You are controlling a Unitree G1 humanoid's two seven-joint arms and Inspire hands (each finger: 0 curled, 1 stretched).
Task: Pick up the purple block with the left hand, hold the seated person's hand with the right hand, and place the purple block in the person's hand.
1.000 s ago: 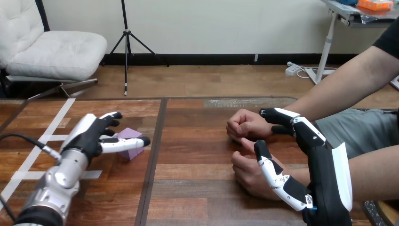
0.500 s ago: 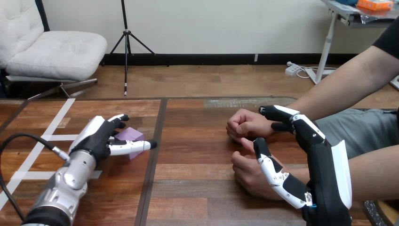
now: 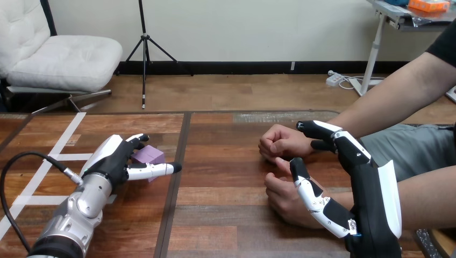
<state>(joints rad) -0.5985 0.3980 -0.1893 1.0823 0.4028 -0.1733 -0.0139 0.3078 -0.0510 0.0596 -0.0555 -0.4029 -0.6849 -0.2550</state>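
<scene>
The small purple block (image 3: 149, 155) lies on the wooden table (image 3: 215, 215) left of the middle. My left hand (image 3: 114, 157) is set around it: straight fingers (image 3: 136, 140) reach past its far left side and the thumb (image 3: 155, 171) stretches along its near side. The hand is open, and the block rests on the table. The person's two hands are at the right, a fist (image 3: 280, 141) farther back and a nearer hand (image 3: 284, 194). My right hand (image 3: 371, 185) is open beside them, its thumb (image 3: 305, 185) lying on the nearer hand and its fingers (image 3: 318, 129) by the fist's wrist.
White tape lines (image 3: 48, 161) cross the table's left part. A dark seam (image 3: 177, 177) runs front to back just right of the block. The person's forearms (image 3: 387, 102) come in from the right edge. Bare wood lies between the block and the person's hands.
My left hand has moved right and slightly back, closing in around the purple block, its thumb now reaching past the block's near side. The right hand and the person's hands have stayed put.
</scene>
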